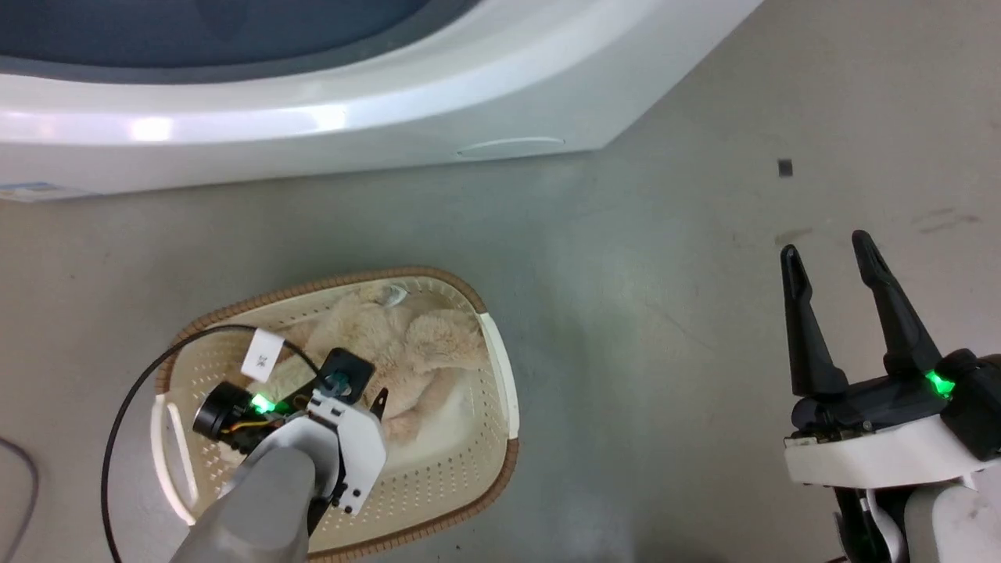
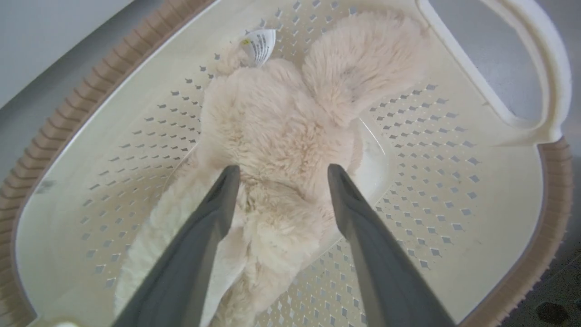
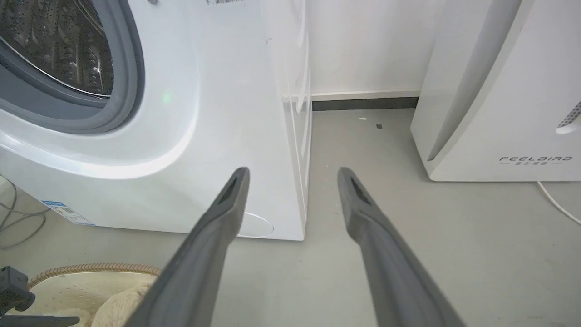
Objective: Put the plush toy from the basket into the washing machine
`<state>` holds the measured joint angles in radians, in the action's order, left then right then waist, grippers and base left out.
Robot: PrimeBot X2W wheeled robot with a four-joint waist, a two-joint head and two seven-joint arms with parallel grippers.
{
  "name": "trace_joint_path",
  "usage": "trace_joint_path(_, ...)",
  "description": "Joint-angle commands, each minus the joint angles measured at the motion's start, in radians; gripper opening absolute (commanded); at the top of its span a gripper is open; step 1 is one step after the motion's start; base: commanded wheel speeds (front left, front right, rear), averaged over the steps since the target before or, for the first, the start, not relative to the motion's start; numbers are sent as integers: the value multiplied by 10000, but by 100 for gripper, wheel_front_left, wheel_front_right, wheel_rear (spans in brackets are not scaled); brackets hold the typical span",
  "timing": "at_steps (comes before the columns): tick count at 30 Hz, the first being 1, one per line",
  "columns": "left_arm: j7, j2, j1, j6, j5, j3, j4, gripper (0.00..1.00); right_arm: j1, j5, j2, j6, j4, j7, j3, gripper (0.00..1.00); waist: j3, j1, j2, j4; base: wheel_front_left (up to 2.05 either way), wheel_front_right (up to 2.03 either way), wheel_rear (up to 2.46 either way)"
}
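Now the left hand (image 2: 282, 170) hung spread wide over the plush toy (image 2: 272, 131), which lay in the basket (image 2: 458, 195). Grabbing looked like the step; next it should dip down and squeeze.

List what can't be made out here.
- Left wrist view: whether the left gripper touches the plush toy; the shaggy fur hides any contact.
- Same view: print on the tag, too small.
- Head view: washing machine porthole, cut off by the top edge.
- Right wrist view: basket, cut by the bottom edge.
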<state>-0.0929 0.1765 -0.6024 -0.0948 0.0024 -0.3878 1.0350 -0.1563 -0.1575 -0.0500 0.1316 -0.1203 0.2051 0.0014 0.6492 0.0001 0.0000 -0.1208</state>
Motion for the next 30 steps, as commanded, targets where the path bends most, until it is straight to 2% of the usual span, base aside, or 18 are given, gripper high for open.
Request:
trace_joint_path(1, 4, 35, -420, -73, -4, -162, 332, 100, -200, -99, -2, -8, -96, 121, -12, 100, 336, -1, 0, -100, 0, 0, 0)
trace_joint_path(6, 8, 32, -1065, -124, 12, -521, 851, 100, -318, -226, -2, -8, -196, 225, 113, 100, 869, -1, 0, -153, 0, 0, 0)
trace_joint_path(11, 370, 222, -1627, 146, 108, -862, 1368, 100, -315, -313, -2, -9, -440, 328, 592, 100, 1382, -1, 0, -271, 0, 0, 0)
trace_joint_path(19, 742, 427, -2257, 265, 68, -1243, 2093, 100, -411, -472, -2, -9, -605, 474, 632, 100, 2057, -1, 0, -471, 0, 0, 0)
trace_joint_path(26, 746, 375, -2613, 289, -83, -1504, 2555, 100, -450, -367, -2, -9, -735, 567, 597, 100, 2487, -1, 0, -541, 0, 0, 0)
trace_joint_path(27, 781, 350, -2581, 251, -123, -1506, 2556, 47, -435, -377, -2, -9, -694, 567, 608, 100, 2466, -1, 0, -542, 0, 0, 0)
trace_joint_path(28, 784, 338, -2544, 209, -141, -1531, 2556, 0, -423, -396, -2, -9, -640, 567, 640, 100, 2437, -1, 0, -553, 0, 0, 0)
trace_joint_path(30, 811, 343, -2509, 193, -152, -1554, 2556, 0, -418, -398, -2, -9, -606, 567, 667, 100, 2410, -1, 0, -563, 0, 0, 0)
